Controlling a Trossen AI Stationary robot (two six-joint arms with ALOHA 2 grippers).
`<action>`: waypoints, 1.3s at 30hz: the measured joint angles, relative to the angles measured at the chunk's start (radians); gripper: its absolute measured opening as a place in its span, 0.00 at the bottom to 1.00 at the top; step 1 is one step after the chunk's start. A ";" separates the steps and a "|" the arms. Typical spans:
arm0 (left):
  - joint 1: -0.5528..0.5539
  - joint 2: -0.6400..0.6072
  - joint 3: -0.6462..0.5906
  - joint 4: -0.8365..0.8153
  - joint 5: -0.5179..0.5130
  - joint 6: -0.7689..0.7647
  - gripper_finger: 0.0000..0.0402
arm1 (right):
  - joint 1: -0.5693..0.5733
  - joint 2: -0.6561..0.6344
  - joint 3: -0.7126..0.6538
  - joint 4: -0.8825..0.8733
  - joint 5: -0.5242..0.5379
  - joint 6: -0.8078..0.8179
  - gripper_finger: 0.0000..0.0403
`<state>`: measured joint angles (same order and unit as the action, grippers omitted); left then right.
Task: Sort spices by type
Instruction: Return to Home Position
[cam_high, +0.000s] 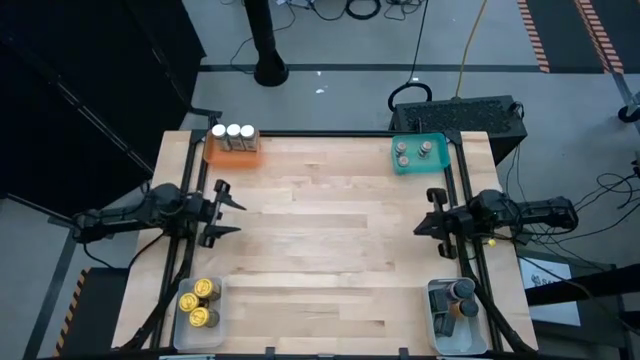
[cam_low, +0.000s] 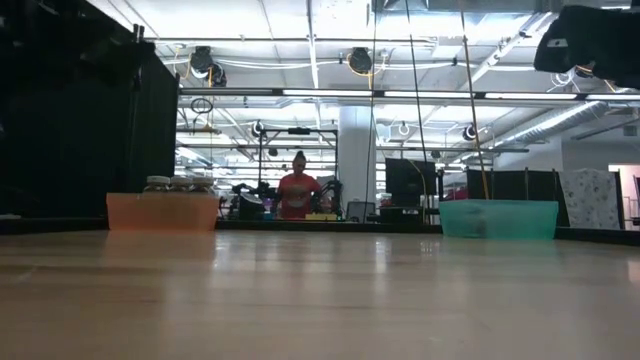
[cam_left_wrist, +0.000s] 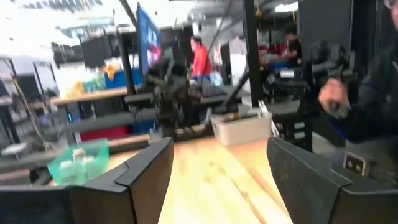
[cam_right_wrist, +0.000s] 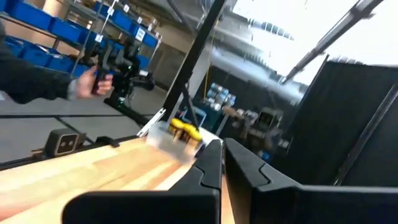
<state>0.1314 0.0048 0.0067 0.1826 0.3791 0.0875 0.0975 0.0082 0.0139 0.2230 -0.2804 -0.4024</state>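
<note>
Spices (cam_high: 203, 303) lie grouped per corner tray (cam_high: 215, 155) — so we find left gripper (cam_left_wrist: 221, 143) agape, right gripper (cam_right_wrist: 222, 149) closed, both empty, parked.

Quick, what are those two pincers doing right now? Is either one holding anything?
Left pincer: open, holding nothing.
Right pincer: closed, holding nothing.

The right gripper (cam_right_wrist: 222, 148) hangs above the wooden table (cam_right_wrist: 112, 165), its dark fingers (cam_right_wrist: 186, 180) drawn nearly together, with only a thin gap between them. Beyond them, at the table's far edge, yellow jars (cam_right_wrist: 185, 130) sit in what seems a clear tray (cam_right_wrist: 163, 142). Farther off, a person's hand (cam_right_wrist: 87, 84) grips a dark device (cam_right_wrist: 121, 65).
</note>
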 joint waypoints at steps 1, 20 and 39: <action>0.000 0.000 0.000 -0.020 -0.001 0.000 0.66 | 0.000 -0.001 0.000 0.008 0.002 -0.013 0.00; 0.000 0.000 -0.001 -0.061 -0.002 -0.002 0.66 | 0.000 0.001 0.000 -0.018 0.020 -0.029 0.00; 0.000 0.000 -0.002 -0.061 -0.002 -0.002 0.66 | 0.000 0.001 0.000 -0.018 0.020 -0.029 0.00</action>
<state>0.1314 0.0051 0.0051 0.1211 0.3775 0.0852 0.0975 0.0093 0.0143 0.2050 -0.2607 -0.4313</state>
